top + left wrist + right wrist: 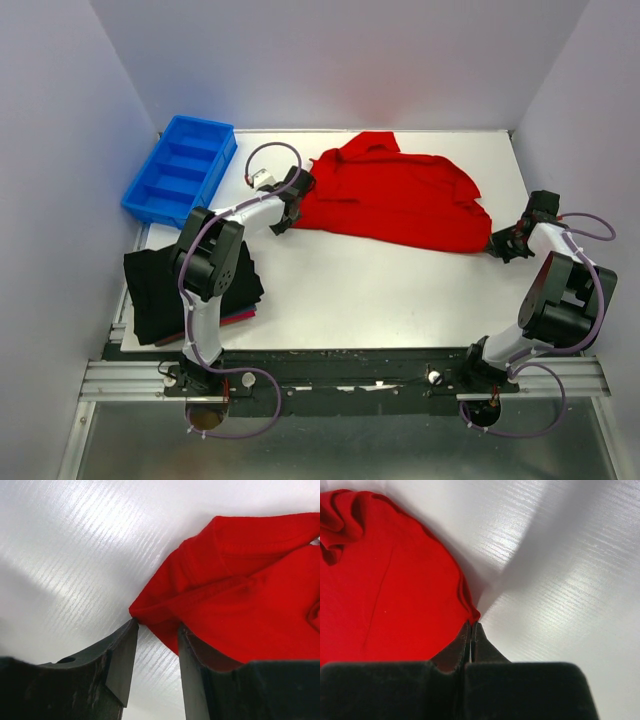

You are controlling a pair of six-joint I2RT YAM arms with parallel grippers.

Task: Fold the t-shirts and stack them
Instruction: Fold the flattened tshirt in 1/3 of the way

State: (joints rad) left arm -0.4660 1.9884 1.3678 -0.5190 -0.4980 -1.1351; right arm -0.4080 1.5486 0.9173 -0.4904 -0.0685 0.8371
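The bright red t-shirt (395, 200) lies crumpled and spread across the far middle of the white table. My left gripper (283, 222) is at its left corner. In the left wrist view the gripper (157, 625) is open, with the shirt's corner (250, 610) at the fingertips and cloth draped over the right finger. My right gripper (497, 243) is at the shirt's right corner. In the right wrist view it (471, 624) is shut, with the gathered shirt edge (385, 595) pinched at its tips. A folded black t-shirt (160, 290) lies on a dark-red one (238, 318) at the near left.
A blue plastic compartment bin (180, 168) stands at the far left, just beyond the left arm. Grey walls close in the table on the left, back and right. The white table surface (350, 290) stretches between the shirt and the arm bases.
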